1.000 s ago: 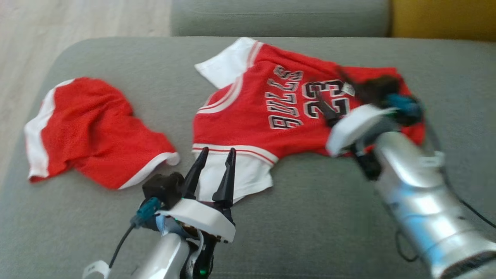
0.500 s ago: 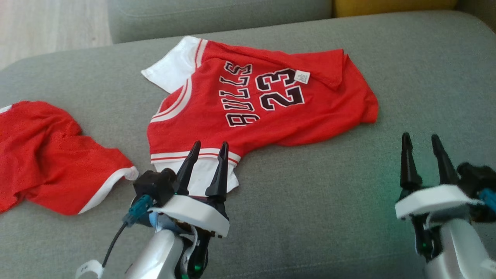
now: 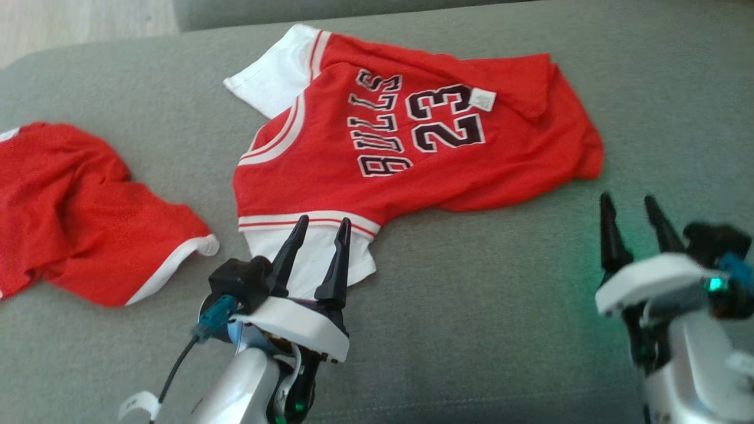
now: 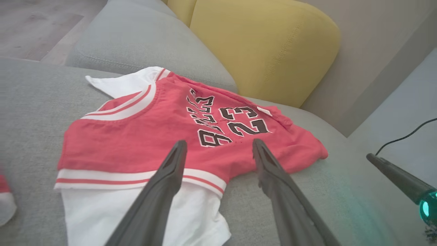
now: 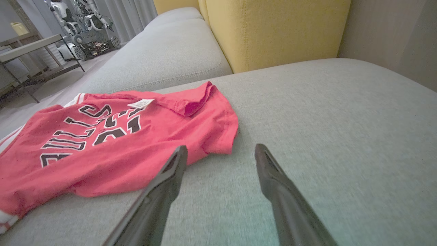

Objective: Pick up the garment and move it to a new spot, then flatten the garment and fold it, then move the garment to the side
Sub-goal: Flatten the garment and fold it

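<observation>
The garment [image 3: 412, 147] is a red "BULLS 23" jersey with white sleeves, spread on the grey sofa seat [image 3: 500, 330], print upward and its far hem folded over. My left gripper [image 3: 324, 221] stands open just above the near white sleeve, holding nothing. In the left wrist view the garment [image 4: 143, 143] lies under the open left gripper [image 4: 219, 142]. My right gripper [image 3: 627, 199] is open over bare cushion, short of the jersey's right edge. The right wrist view has the garment [image 5: 102, 150] to the left of the open right gripper [image 5: 221, 147].
A second crumpled red garment with white trim [image 3: 88, 212] lies on the seat at the left. A yellow cushion [image 4: 266, 44] and a grey back cushion [image 4: 136, 34] stand behind the jersey. Wooden floor [image 3: 70, 23] shows beyond the sofa's left end.
My right gripper has pulled back from over the jersey's right part to the lower right, off the cloth. The camera has shifted. The left gripper holds its place, open.
</observation>
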Available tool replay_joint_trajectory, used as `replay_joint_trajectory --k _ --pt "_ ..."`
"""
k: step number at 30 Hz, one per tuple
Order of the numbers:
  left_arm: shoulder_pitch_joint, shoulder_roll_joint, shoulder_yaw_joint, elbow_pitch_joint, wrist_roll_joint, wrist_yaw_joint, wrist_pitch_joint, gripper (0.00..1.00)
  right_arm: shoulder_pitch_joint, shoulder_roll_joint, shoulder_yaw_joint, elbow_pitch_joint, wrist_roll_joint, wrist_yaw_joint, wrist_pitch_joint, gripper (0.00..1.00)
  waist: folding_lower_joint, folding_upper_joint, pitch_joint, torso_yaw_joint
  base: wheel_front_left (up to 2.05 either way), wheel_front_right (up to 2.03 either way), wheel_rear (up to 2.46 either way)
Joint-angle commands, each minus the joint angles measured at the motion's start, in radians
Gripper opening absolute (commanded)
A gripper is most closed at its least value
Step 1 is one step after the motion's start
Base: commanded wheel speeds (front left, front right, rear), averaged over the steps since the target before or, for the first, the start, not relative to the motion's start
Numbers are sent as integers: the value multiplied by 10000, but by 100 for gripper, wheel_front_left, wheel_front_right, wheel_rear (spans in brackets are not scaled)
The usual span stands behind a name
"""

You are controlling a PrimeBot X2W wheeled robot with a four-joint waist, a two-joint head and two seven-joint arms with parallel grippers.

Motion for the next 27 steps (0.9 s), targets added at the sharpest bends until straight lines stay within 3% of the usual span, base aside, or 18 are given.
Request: replay_joint_trajectory --k 1,12,24,25,26,27 --pt "-498 18 269 -243 90 -35 -76 100 -717 -42 81 -149 -69 -7 101 100 0 0 137 187 0 0 0" --pt "-716 18 256 -117 376 -114 -76 100 -2488 -32 -1472 2283 -991 -7 611 100 0 0 666 820 0 0 0" --pt "-860 18 321 -122 447 -206 -76 100 -3467 -110 -1574 3862 -1753 -7 278 98 0 0 1001 1023 0 0 0" --pt "-869 18 320 -117 444 -205 -76 100 -3519 -126 -1560 3971 -1760 -7 243 41 0 0 999 1027 0 0 0" --pt "-874 18 322 -111 442 -204 -76 100 -3571 -154 -1533 4067 -1779 -7 195 0 0 0 993 1029 0 0 0" --pt "-875 18 327 -103 440 -200 -76 100 -3620 -194 -1503 4148 -1814 -7 136 0 0 0 982 1028 0 0 0"
